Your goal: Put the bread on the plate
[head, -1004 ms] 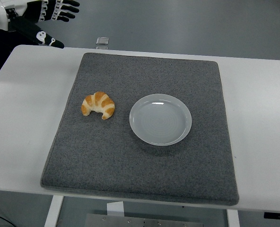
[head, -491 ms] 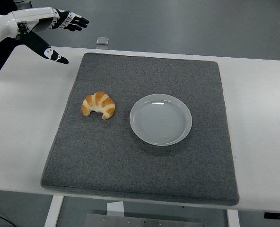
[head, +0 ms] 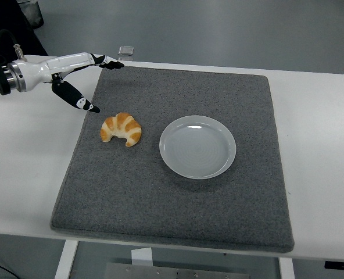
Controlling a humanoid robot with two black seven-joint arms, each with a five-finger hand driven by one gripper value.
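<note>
A golden croissant (head: 121, 128) lies on the left part of a grey mat (head: 178, 197). Right of it, near the mat's middle, sits a pale round plate (head: 197, 146) with nothing on it. My left hand (head: 99, 81) reaches in from the left edge, open, its fingers stretched toward the mat's far left corner and its thumb pointing down at a spot just up and left of the croissant. It hovers apart from the bread and holds nothing. My right hand is out of view.
The mat covers most of a white table (head: 27, 151). A small clear block (head: 125, 51) sits at the table's far edge behind the mat. Bare table shows left and right of the mat.
My left hand has come down and to the right, from the far left corner of the view to just above and left of the croissant. Croissant and plate have not moved.
</note>
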